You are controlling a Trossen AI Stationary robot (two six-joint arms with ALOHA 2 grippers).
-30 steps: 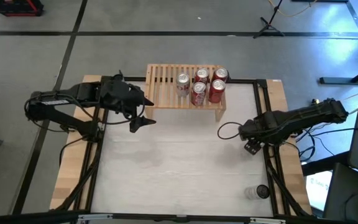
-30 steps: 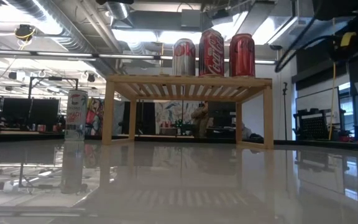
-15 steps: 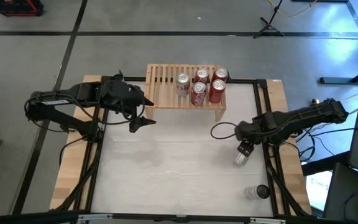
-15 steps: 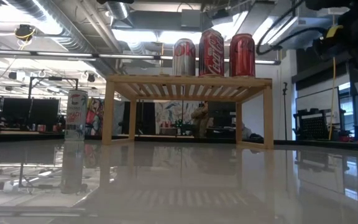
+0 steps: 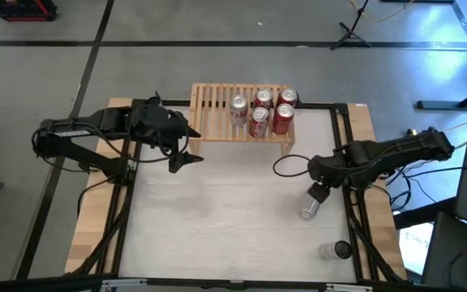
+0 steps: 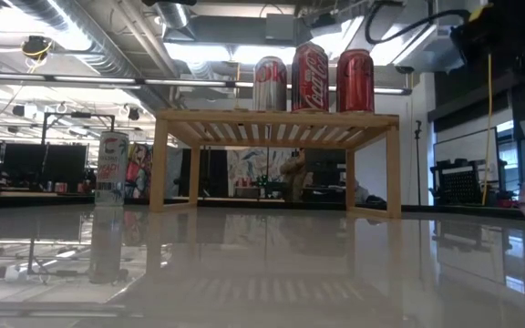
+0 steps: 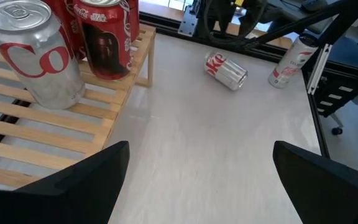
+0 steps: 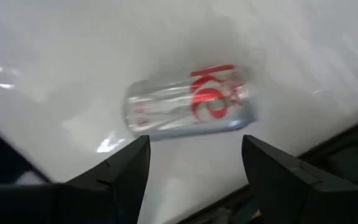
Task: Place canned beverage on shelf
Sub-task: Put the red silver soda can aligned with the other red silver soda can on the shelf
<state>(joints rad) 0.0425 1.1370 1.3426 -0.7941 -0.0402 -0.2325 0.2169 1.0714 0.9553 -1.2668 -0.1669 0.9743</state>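
A silver can has dropped from the open right end effector and lies sideways well off the shelf, liable to roll away.

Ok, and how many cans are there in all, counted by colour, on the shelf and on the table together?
Red cans: 4, all on the shelf
Silver cans: 2, one on the shelf, one lying on the table
White slim can: 1, standing on the table
Total: 7
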